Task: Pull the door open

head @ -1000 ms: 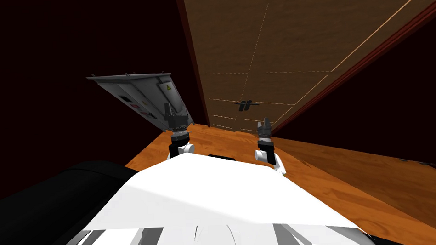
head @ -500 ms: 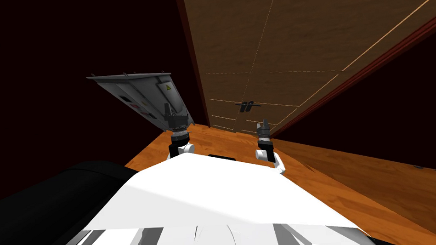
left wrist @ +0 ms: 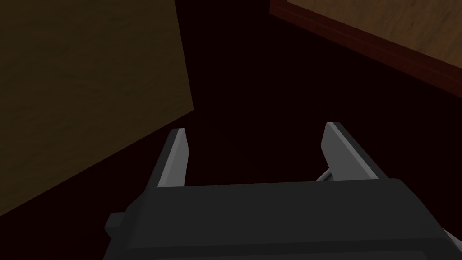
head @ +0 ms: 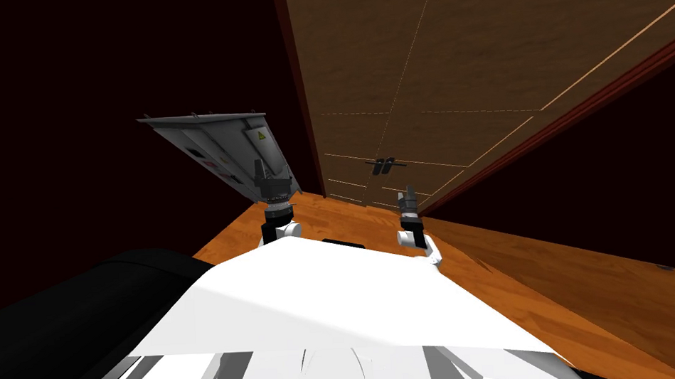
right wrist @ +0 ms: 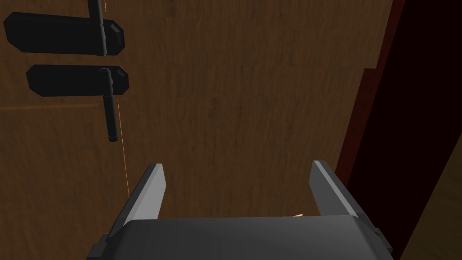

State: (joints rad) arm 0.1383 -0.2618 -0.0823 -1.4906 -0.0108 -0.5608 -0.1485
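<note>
Right gripper [right wrist: 237, 189] stands wide and empty, close to the brown door [right wrist: 248, 90]. The dark lever handle [right wrist: 110, 113] lies at its eleven o'clock, untouched. Likely rigid, heavy-swinging: clamp the lever bar. Left gripper [left wrist: 255, 153] wide too.

The door [head: 423, 66] is brown wood grain crossed by thin pale lines, and its frame [left wrist: 361, 40] is dark red. The 2 handles [right wrist: 76, 80] are black. The floor [head: 330, 220] is orange wood grain. On the left, a grey panel [head: 213, 143] carries a yellow triangle sticker [head: 260, 136].
</note>
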